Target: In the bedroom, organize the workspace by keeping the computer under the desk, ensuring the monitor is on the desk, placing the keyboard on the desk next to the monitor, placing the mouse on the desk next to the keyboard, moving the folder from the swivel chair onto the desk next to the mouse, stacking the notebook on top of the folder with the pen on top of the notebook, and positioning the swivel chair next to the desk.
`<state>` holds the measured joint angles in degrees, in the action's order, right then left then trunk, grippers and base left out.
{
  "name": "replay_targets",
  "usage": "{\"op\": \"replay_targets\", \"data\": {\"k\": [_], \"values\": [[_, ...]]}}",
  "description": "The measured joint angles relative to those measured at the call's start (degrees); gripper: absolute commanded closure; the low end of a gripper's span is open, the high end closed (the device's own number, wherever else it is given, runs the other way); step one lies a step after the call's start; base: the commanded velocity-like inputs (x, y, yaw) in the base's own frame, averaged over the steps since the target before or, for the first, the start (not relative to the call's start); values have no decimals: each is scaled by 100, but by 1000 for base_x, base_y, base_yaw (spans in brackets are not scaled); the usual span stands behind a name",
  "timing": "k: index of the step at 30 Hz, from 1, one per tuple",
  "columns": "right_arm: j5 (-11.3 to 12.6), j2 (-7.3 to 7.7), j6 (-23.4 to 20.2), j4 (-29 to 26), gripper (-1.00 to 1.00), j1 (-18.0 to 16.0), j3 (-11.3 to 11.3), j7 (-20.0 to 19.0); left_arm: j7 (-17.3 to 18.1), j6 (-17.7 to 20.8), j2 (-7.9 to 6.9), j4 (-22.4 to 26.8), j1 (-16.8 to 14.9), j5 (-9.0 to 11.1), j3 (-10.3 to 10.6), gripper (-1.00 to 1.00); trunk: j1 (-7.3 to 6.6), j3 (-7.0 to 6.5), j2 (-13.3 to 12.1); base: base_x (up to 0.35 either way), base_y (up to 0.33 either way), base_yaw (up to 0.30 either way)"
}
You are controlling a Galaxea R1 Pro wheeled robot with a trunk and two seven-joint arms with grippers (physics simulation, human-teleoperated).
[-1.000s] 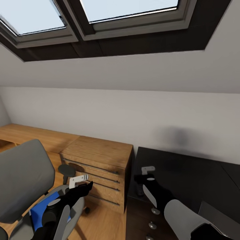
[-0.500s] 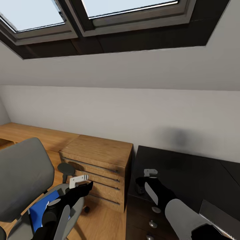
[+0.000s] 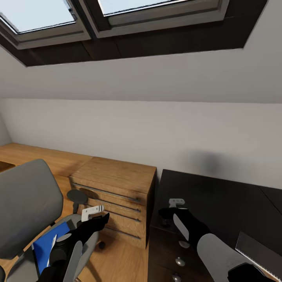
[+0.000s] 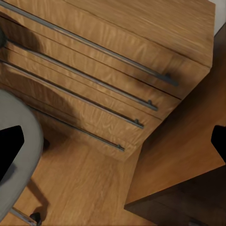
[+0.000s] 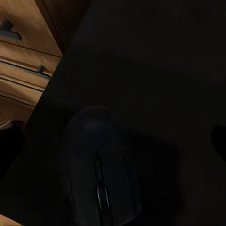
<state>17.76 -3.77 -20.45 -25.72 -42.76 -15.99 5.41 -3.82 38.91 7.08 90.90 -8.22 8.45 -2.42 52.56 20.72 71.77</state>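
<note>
Head view: skylights [image 3: 47, 19] sit in the sloped ceiling above a pale wall. At near left stands the chair [image 3: 27, 207], grey back upright, with the blue folder [image 3: 45, 246] lying flat on its seat and a pale pen [image 3: 52, 244] on the folder. Right of the chair is a wood drawer unit [image 3: 117, 196], and right of that a black unit [image 3: 219, 203] with round silver knobs [image 3: 179, 261]. The left end effector [image 3: 94, 213] hangs over the floor between chair and drawer unit; the right end effector [image 3: 172, 207] hangs over the near left corner of the black top. Left wrist view: the drawer unit's fronts [image 4: 94, 80], wood floor and the chair's grey seat edge [image 4: 19, 155]; the dark fingers sit at opposite frame edges, spread apart. Right wrist view: a black mouse [image 5: 101, 169] rests on the black top, beside the wood drawers [image 5: 23, 52]; the fingers are spread wide, holding nothing.
</note>
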Motion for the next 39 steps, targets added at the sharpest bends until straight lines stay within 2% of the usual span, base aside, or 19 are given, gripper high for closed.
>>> {"op": "replay_targets", "data": {"k": [28,32,39], "values": [[21,-6,-166,16,-100,-2,2,-40,0,0,0,0,0,0,0,-100,615,503,1124,0,0,0],[-59,-12,-170,-64,-100,-4,-7,-34,0,0,0,0,0,0,0,-100,702,574,1286,0,0,0],[-65,-15,-171,-64,-100,-4,-11,-44,0,0,0,0,0,0,-5,-100,703,574,1287,0,0,0]]}}
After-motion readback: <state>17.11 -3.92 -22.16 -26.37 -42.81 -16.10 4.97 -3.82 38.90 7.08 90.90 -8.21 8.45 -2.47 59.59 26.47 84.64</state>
